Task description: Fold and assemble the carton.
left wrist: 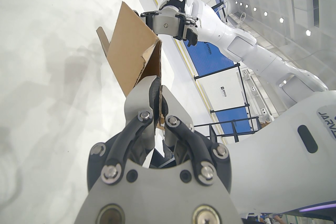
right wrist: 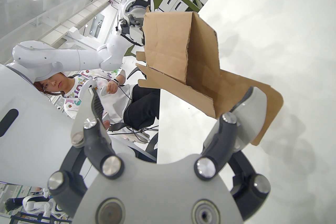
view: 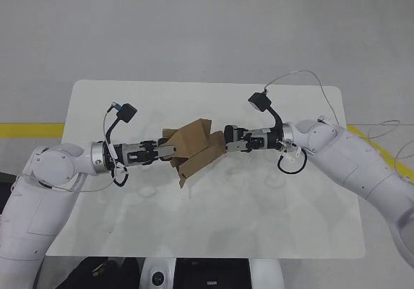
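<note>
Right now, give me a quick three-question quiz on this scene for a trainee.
1. True or false: the left pincer is shut on an edge of the carton.
2. The right pincer is: A) open, beside the carton; B) shut on the carton; C) resting flat on the table.
3. In one word, what colour is the table?

Key: 1 true; 2 A; 3 white.
</note>
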